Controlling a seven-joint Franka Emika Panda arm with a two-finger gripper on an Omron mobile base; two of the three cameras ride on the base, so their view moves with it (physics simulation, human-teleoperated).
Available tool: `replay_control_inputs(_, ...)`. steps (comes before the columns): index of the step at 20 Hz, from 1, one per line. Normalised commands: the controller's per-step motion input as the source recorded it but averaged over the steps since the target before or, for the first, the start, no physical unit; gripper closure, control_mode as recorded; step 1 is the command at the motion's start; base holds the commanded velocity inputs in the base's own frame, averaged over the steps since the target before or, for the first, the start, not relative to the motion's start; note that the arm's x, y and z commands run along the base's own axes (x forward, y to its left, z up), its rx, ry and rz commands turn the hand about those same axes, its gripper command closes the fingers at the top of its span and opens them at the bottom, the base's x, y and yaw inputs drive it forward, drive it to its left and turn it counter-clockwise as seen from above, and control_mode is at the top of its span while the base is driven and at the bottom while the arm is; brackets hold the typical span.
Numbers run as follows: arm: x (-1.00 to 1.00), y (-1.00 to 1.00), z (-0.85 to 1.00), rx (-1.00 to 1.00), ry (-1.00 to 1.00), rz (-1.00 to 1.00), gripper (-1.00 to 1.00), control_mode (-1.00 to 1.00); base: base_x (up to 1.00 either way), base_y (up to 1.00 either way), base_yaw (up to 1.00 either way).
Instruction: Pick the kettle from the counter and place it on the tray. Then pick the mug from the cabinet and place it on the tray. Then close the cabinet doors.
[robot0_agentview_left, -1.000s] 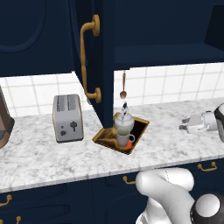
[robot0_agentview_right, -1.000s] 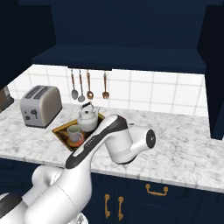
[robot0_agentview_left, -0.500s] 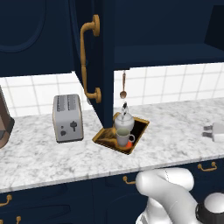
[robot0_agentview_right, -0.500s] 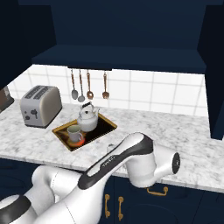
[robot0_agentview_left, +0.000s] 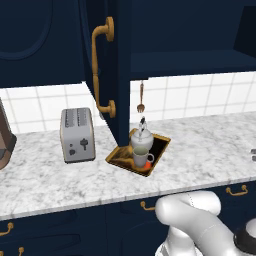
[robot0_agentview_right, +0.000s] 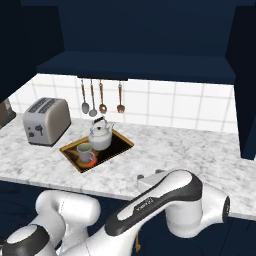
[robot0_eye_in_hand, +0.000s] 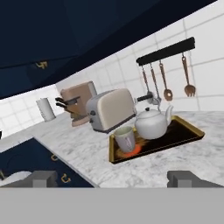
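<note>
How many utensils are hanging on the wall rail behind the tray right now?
4. In the right base view they hang in a row above the tray: ladle, second ladle, copper spoon, copper fork. None looks hidden.

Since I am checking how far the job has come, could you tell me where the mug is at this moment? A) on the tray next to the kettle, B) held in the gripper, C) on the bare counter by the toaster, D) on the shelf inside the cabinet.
A: the mug stands upright on the tray, right beside the kettle, while the cabinet doors are not yet closed.
</note>
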Motion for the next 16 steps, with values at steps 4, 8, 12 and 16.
replay_control_inputs(4, -0.04, -0.44, 0.32, 0.08, 0.01, 0.00, -1.00, -1.00, 0.00, 0.00, 0.00)
replay_control_inputs(8, -0.09, -0.51, 0.00, 0.13, 0.01, 0.00, -1.00, -1.00, 0.00, 0.00, 0.00)
replay_control_inputs(12, -0.27, -0.37, 0.00, 0.09, 0.00, 0.00, -1.00, -1.00, 0.00, 0.00, 0.00)
replay_control_inputs(16, -0.12, -0.31, 0.01, 0.00, 0.00, 0.00, -1.00, -1.00, 0.00, 0.00, 0.00)
